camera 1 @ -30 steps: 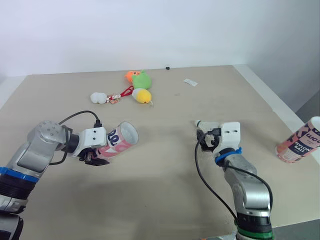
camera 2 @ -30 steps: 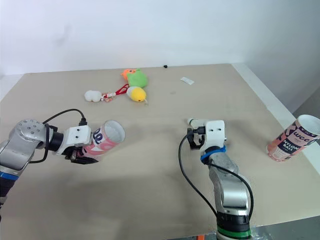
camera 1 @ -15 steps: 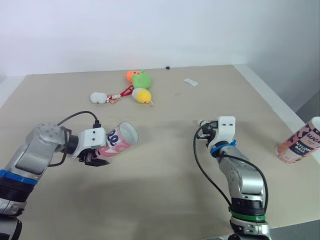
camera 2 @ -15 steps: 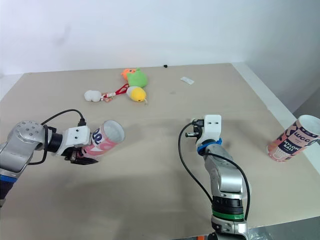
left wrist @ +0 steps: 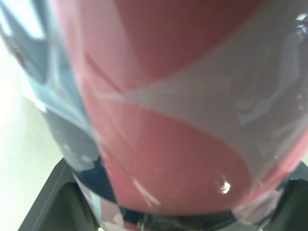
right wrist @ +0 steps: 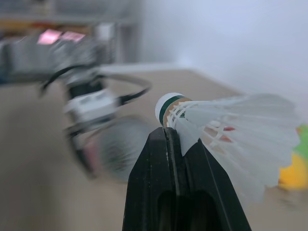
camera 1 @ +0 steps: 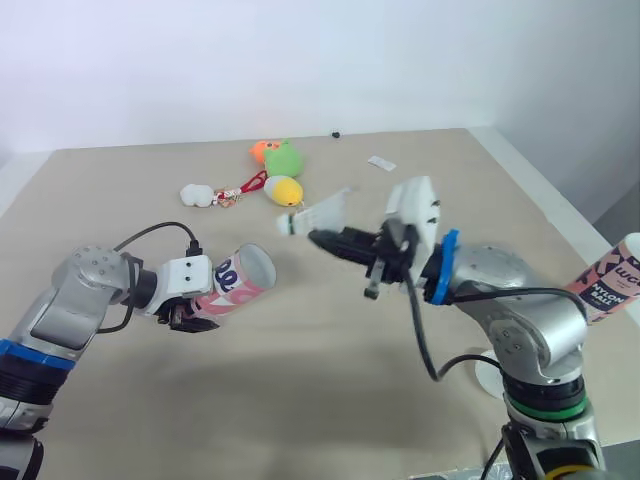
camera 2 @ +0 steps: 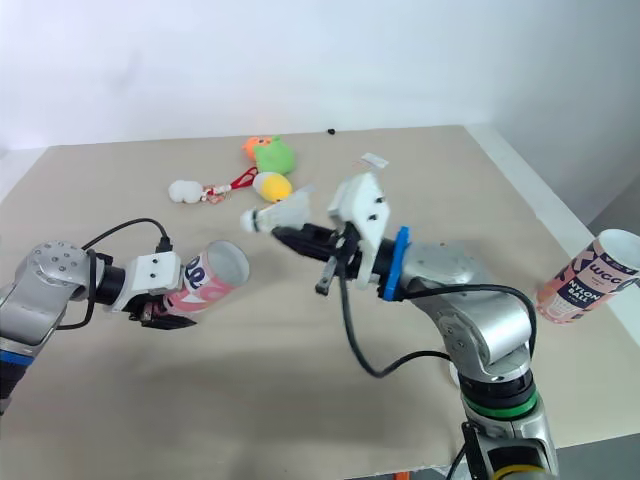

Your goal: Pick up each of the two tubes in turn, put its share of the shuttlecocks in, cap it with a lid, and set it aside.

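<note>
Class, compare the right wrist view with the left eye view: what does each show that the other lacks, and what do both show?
Right wrist view alone: a close look at the green band on the shuttlecock's cork. Left eye view alone: a second tube by the table's right edge. Both: the shuttlecock in the shut right jaws and the tilted tube in the left jaws.

The pink tube [camera 2: 585, 277] standing at the right edge of the table [camera 2: 300, 400] reads "NYLON BALL" beneath a larger, only partly legible word.
</note>
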